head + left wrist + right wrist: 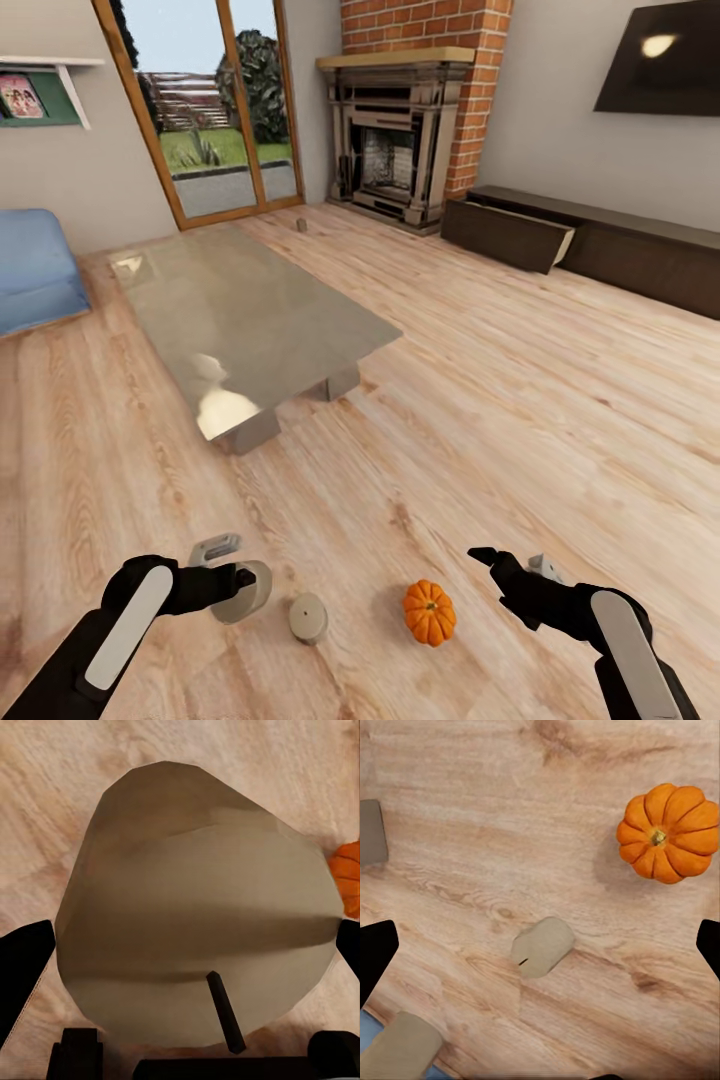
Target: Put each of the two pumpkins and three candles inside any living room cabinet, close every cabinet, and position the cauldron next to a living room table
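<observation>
left gripper [243,585] apparently clasping candle [195,915], pumpkin [429,612] nearby

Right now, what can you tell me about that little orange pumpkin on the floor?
The pumpkin is small, round and bright orange, with deep ribs running down from a tiny greenish-yellow stem on top. It sits upright on the pale wooden floor, between the two grippers, nearer the right gripper. Nothing holds or touches it but the floor. A pale stubby candle lies on the floor a little to its left.
</observation>
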